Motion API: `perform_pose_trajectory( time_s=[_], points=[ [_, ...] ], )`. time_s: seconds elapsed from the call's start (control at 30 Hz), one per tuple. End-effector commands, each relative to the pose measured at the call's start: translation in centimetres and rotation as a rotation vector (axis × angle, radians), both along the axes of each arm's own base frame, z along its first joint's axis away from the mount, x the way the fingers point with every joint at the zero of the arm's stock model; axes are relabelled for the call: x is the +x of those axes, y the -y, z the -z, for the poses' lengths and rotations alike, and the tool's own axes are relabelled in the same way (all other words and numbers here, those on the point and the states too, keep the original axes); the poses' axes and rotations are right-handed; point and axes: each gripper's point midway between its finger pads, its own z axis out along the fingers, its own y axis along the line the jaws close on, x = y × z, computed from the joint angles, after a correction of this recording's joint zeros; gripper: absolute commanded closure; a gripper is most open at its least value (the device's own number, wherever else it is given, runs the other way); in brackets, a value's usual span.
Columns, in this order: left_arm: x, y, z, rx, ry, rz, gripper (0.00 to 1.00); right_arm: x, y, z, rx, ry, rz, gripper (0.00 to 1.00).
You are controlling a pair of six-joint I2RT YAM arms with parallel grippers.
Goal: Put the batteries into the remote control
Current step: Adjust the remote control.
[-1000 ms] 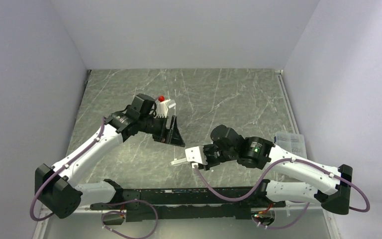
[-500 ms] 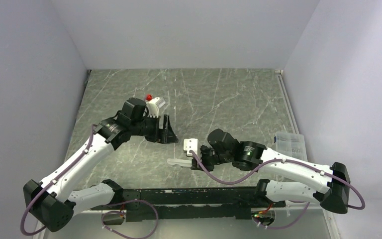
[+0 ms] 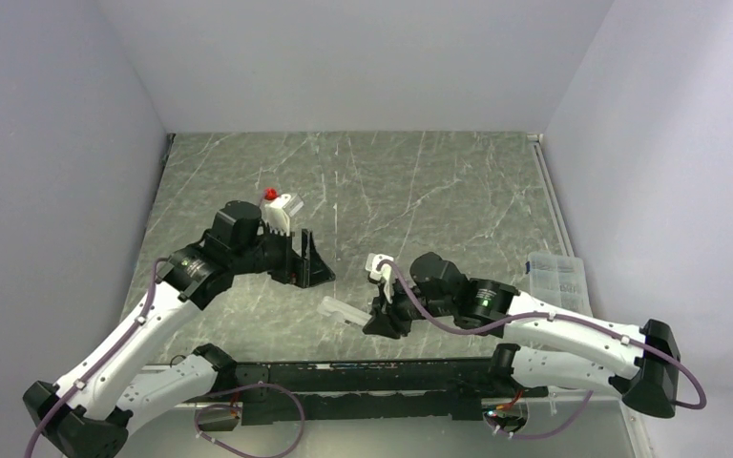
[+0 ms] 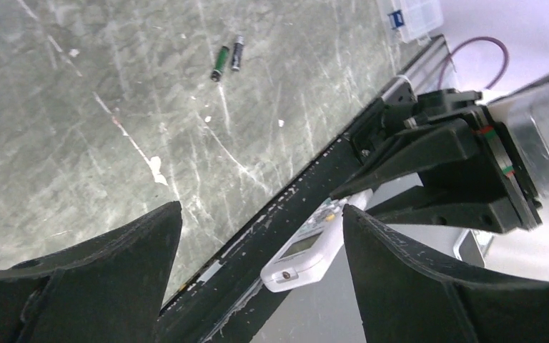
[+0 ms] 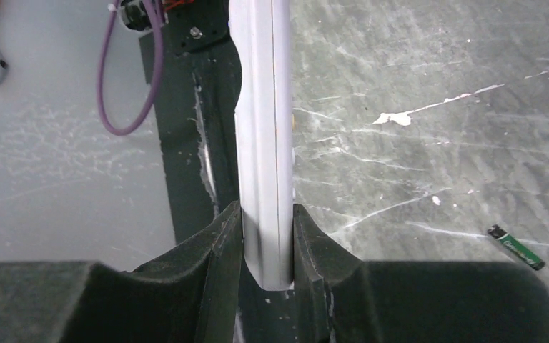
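The right claw [image 3: 378,322] is clenched on one end of the remote control [image 3: 341,309], holding the slim white bar out toward the left above the near middle of the bench [image 3: 439,191]; the right wrist view shows the bar edge-on between the two fingers [image 5: 218,243]. The left claw [image 3: 307,263] hangs just to the far left of it, released and empty, its jaws spread wide. The batteries [image 4: 226,57] lie side by side on the bench, apart from both claws, and a clear plastic box [image 3: 555,275] sits at the right edge.
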Motion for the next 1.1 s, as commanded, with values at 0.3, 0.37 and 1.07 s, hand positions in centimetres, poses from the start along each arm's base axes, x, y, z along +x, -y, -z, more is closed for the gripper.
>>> perform_pose_trajectory(
  time_s=[0.3,0.37,1.07],
  points=[
    [-3.8,2.2,-1.2,-0.151,-0.011,0.259,0.01,-1.0,0.5,-2.5,0.138,-0.259,-0.02,1.0],
    [-4.3,2.4,-1.3,-0.163,-0.033,0.293,0.01,-1.3,0.9,-3.1,0.156,-0.282,-0.058,1.0],
    [-8.5,3.2,-2.8,-0.316,-0.122,0.535,0.06,-2.6,1.1,-7.2,0.231,-0.436,-0.261,1.0]
  ],
)
